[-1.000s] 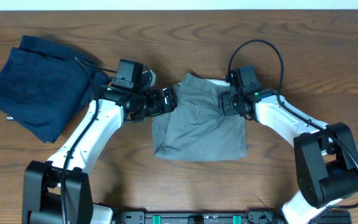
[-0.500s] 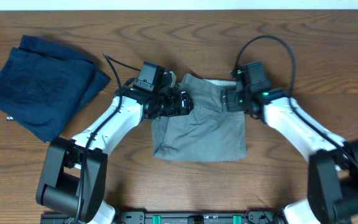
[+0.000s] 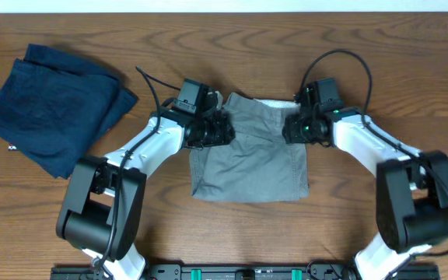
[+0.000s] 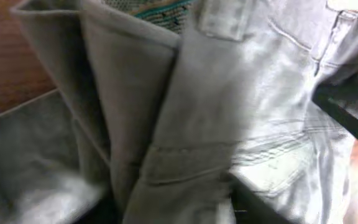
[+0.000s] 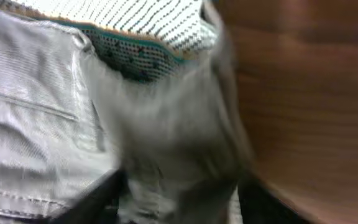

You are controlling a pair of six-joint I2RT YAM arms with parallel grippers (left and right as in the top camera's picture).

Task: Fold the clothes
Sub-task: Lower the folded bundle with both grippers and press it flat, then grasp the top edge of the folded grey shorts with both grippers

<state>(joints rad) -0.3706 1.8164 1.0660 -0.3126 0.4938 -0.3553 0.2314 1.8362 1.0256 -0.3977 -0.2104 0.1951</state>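
The clothes [image 3: 251, 167], grey woven shorts, lie flat at the table's middle with the waistband at the far side. My left gripper [image 3: 221, 129] is at the waistband's left part and my right gripper [image 3: 290, 127] at its right part. In the left wrist view a thick fold of grey cloth [image 4: 247, 93] fills the frame and runs down between the dark fingers of the left gripper [image 4: 173, 208]. The right wrist view shows the right gripper [image 5: 179, 202] with bunched grey cloth [image 5: 36, 143] between its fingers, and dotted pale lining [image 5: 148, 25] above it.
A dark navy folded garment [image 3: 49, 105] lies at the far left of the wooden table [image 3: 379, 47]. Black cables loop above both wrists. The arms' bases stand at the near edge.
The left gripper has travelled right onto the shorts' waistband, the right one has shifted a little. Both jaws have narrowed onto the grey cloth.
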